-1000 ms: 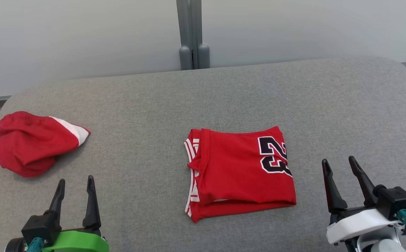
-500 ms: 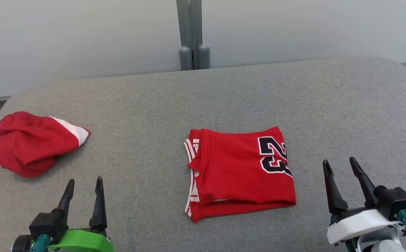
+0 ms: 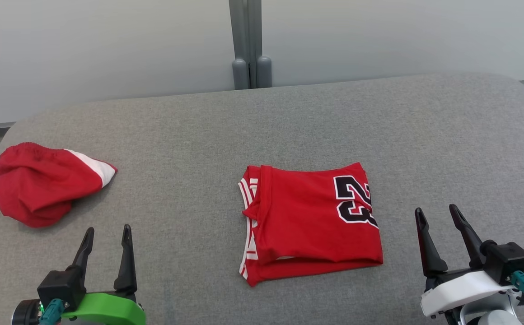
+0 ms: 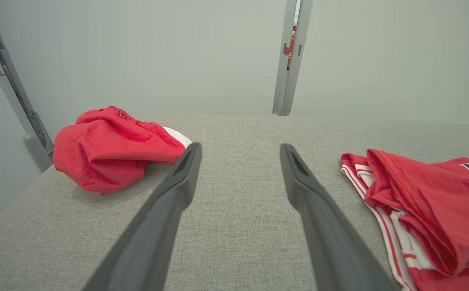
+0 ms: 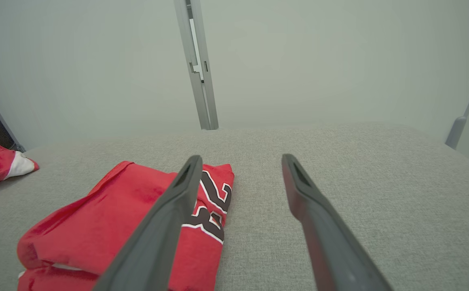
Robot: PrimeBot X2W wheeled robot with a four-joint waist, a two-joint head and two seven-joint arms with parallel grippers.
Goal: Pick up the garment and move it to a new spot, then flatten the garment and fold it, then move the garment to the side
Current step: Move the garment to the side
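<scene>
Left hand (image 3: 109, 228), on its green mount at the lower left of the head view, is released: its two dark fingers stand apart with nothing between them, pointing up the view over bare cloth. Right hand (image 3: 436, 208), on its white mount at the lower right, is released too, fingers parted and holding nothing, just to the right of the folded garment and not touching it.

A pale wall (image 3: 108, 45) runs behind everything. Before it lies the table (image 3: 262, 126), covered in grey woven cloth, with rounded far corners. At the middle of the table rests the jersey (image 3: 307, 221), red and folded into a rough rectangle with its layers stacked flat. A folded edge runs along its near side, and white-striped trim shows at its left edge. It lies between the two hands, nearer the right one. Well apart from it, at the table's far left, sits a crumpled bundle (image 3: 40, 185) of red cloth with a white patch at its right end. A grey post (image 3: 249, 45) stands upright against the wall behind the table's middle. Near the jersey's upper right corner is a black number (image 3: 352, 198) edged in white, turned on its side.
</scene>
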